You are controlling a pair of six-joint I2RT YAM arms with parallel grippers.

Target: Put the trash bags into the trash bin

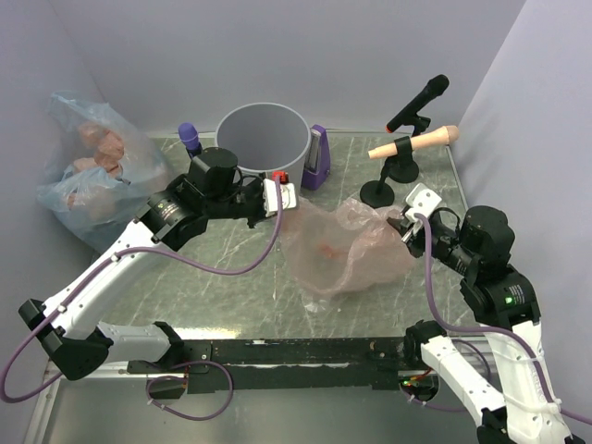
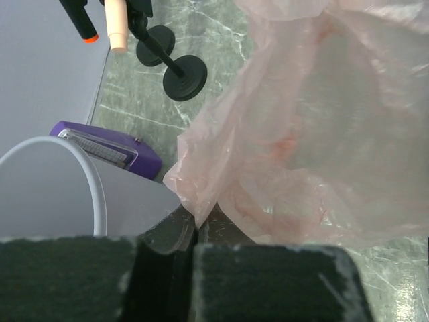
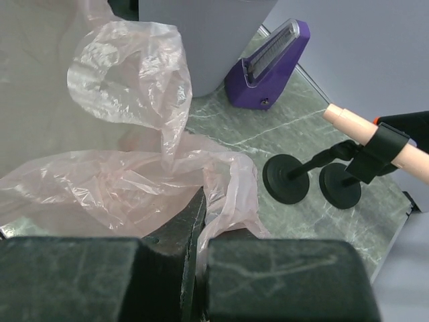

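The left fingers (image 1: 280, 197) and right fingers (image 1: 408, 223) are clenching opposite ends of the pink trash bag (image 1: 347, 245) hanging lengthwise between them above the worktop (image 1: 231, 296), the trash bin (image 1: 263, 139) sitting just beyond the left pair.

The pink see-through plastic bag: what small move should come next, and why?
The left end effector and the right end effector each look shut on the pink translucent plastic bag, which sags between them above the table. Both should probably lift together, toward the bin.
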